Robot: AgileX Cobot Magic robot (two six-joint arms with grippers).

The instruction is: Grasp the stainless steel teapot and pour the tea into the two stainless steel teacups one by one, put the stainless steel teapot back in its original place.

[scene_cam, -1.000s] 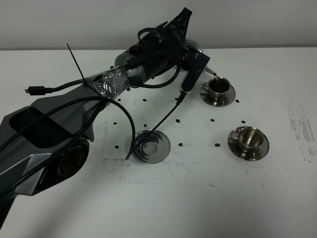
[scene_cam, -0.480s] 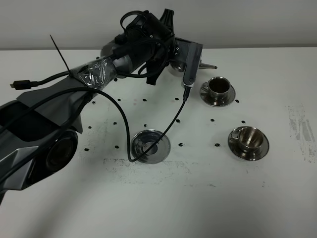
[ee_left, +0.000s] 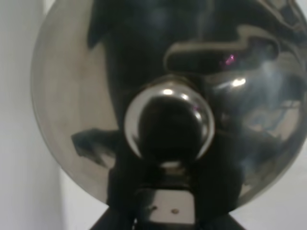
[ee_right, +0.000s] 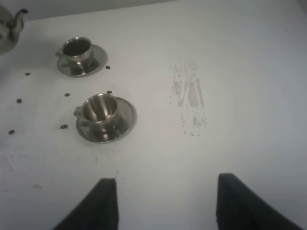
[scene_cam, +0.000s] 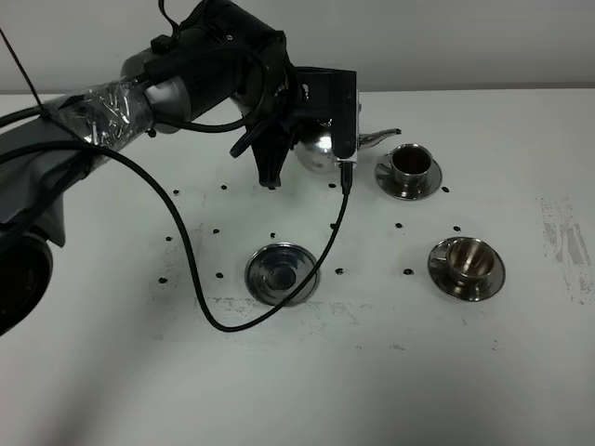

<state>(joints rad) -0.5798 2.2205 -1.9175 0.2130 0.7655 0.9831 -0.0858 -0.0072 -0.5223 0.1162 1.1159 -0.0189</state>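
My left gripper (scene_cam: 284, 139): clenched on the shiny stainless steel teapot (scene_cam: 316, 150), held over the white tabletop (scene_cam: 521, 372) near the middle of its back edge, thin spout pointing right. My left wrist view is filled by its domed lid and round knob (ee_left: 168, 122). Flat ringed steel saucer (scene_cam: 282, 273): mid-tabletop, apart from the pot. Just right of the spout, small steel teacup (scene_cam: 410, 163) on its own saucer, dark liquid inside. Second steel teacup (scene_cam: 467, 255), nearer the front edge, shiny inside. My right gripper (ee_right: 166, 179): released, jaws standing apart, above the tabletop's right side.
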